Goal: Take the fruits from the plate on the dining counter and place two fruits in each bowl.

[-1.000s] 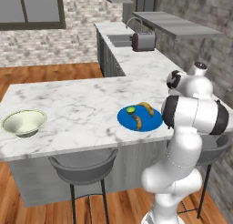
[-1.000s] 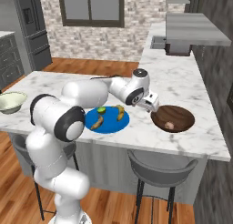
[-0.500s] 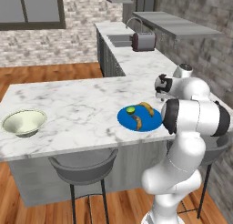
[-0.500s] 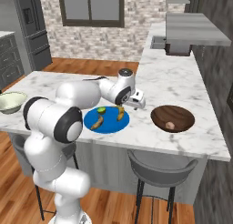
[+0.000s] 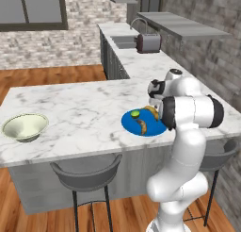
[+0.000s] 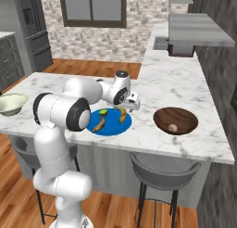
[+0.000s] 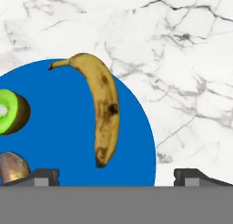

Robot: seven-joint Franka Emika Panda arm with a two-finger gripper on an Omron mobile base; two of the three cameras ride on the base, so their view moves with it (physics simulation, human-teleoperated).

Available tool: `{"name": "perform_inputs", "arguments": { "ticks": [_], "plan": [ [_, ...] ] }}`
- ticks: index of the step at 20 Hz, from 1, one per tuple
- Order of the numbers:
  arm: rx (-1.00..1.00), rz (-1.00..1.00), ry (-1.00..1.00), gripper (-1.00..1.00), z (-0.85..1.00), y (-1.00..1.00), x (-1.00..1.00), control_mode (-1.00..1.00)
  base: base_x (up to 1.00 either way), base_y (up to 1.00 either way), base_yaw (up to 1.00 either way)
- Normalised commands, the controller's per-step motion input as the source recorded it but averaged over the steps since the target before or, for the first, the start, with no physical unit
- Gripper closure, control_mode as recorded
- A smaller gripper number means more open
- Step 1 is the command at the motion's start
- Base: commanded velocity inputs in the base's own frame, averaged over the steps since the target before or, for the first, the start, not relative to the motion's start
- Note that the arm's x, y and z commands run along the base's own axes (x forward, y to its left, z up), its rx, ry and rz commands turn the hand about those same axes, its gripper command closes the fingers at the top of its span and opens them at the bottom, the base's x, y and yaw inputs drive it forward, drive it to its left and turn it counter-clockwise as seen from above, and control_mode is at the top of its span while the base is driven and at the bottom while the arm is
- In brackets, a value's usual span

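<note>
- My claw (image 6: 133, 104) is hanging above the far-right edge of the blue plate (image 6: 111, 126), its fingers spread wide and gripping nothing.
- In the hand view, one banana (image 7: 103, 107) is lying on the plate (image 7: 68, 141) beyond my fingertips (image 7: 43, 176), with a halved green fruit (image 7: 11, 111) to its left.
- A second banana (image 6: 97, 125) is resting near the plate's front edge.
- A small round fruit (image 6: 173, 128) is sitting in the dark wooden bowl (image 6: 176, 121).
- The cream bowl (image 5: 24, 126) is standing well apart on the dining counter (image 5: 75, 108).
</note>
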Motion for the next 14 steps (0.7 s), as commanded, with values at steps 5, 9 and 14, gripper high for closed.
{"name": "perform_inputs", "arguments": {
  "ticks": [5,9,14],
  "plan": [
    [0.0,0.05,0.02,-1.0,-0.37,0.15,0.09,-1.0,0.0,0.0,0.0],
    [0.0,0.04,0.0,-1.0,-0.2,0.17,0.15,-1.0,0.0,0.0,0.0],
    [0.0,0.04,0.0,-1.0,-0.35,0.16,0.11,-1.0,0.0,0.0,0.0]
  ]
}}
